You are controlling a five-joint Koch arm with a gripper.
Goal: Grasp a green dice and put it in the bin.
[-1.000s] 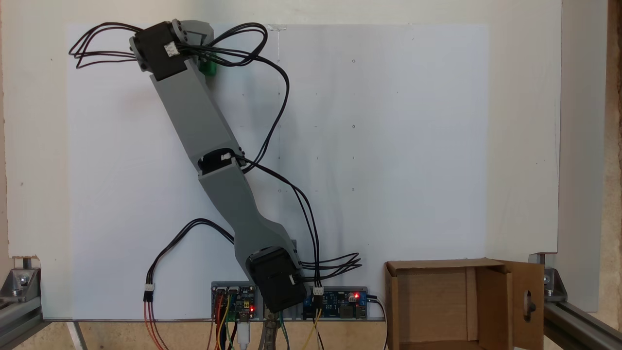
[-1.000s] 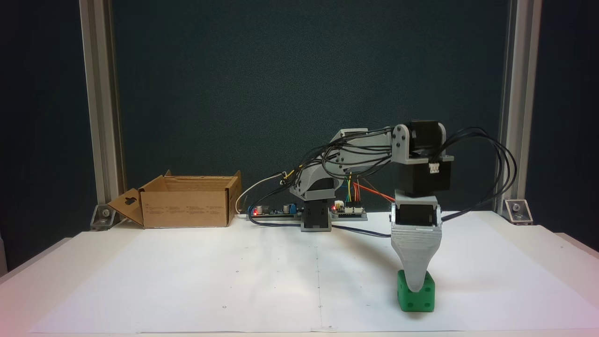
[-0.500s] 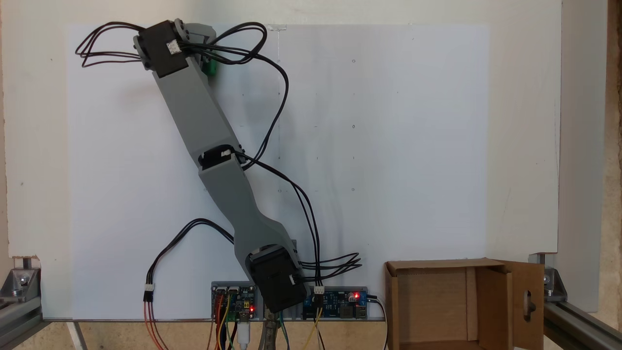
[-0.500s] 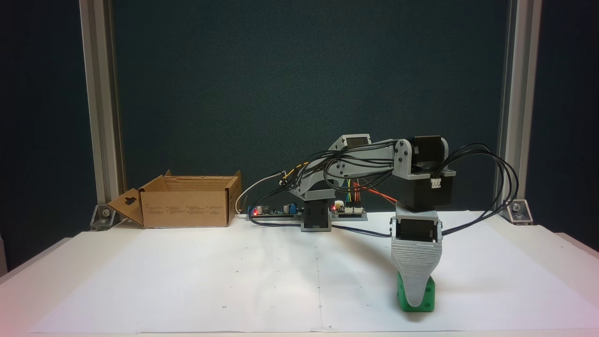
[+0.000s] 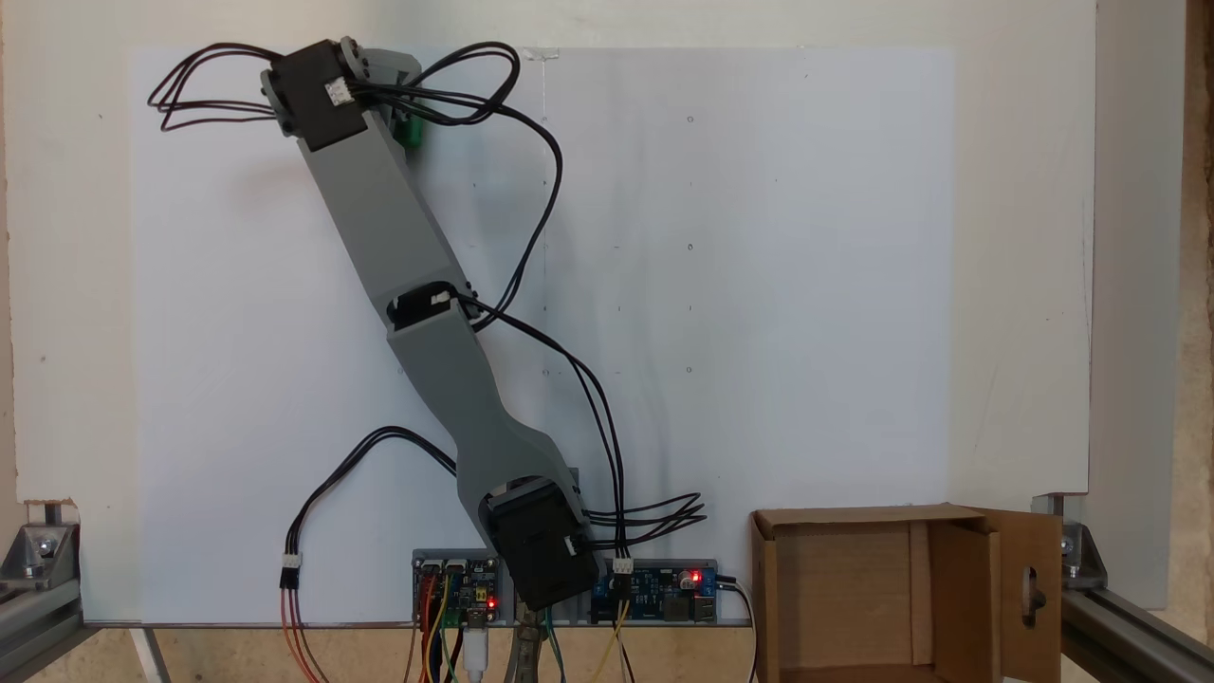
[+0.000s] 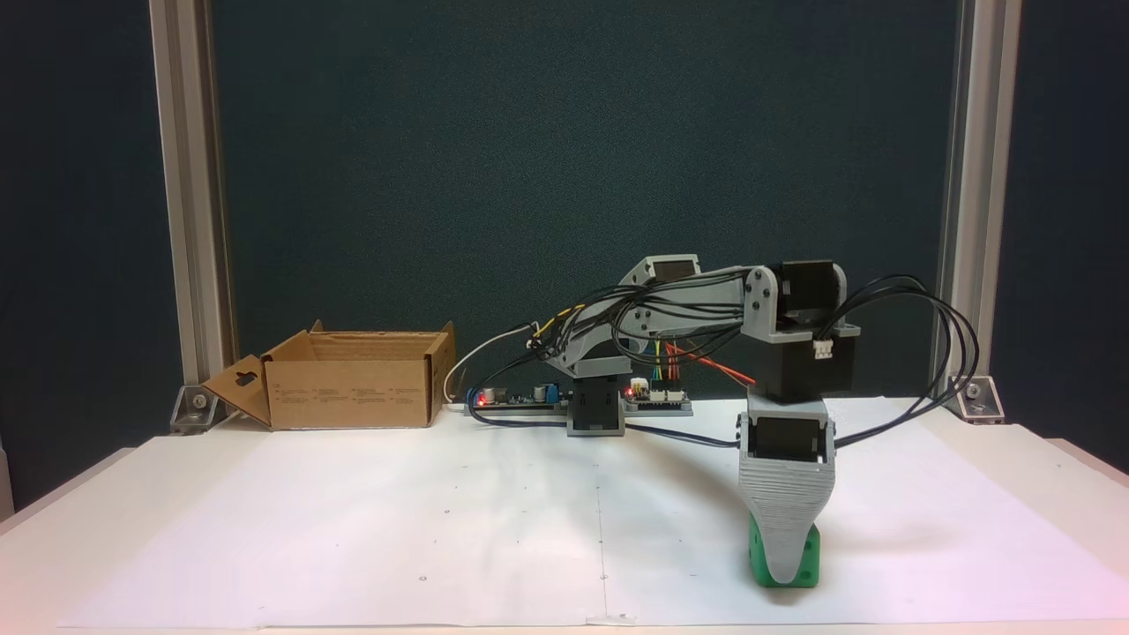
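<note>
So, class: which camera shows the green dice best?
The fixed view level with the table: the dice sits on the paper, its front face and pips visible on either side of the gripper jaw in front. In the fixed view from above, the arm covers nearly all of it; a green sliver shows.

White paper-covered table [image 6: 353,529] before a dark teal backdrop [image 6: 564,132], aluminium posts [image 6: 190,176] at both sides.
</note>
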